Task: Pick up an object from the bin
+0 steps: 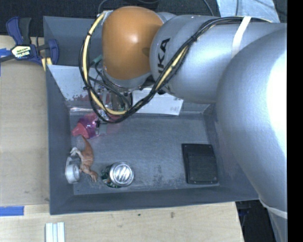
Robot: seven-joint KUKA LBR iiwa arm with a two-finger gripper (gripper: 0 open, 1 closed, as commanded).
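Note:
My gripper (112, 101) hangs under the orange dome at the bin's back left, close to the back wall. Just below and left of it a pink and magenta soft thing (85, 127) lies on the bin floor. Whether the gripper touches it is hidden by the wrist. Further toward the front left lies a brown toy figure (86, 158), stretched front to back.
A small silver round thing (72, 172) sits in the front left corner beside the brown figure. A shiny metal can (119, 175) lies near the front wall. A flat black rectangular pad (199, 163) rests at the front right. The arm covers the bin's right and back.

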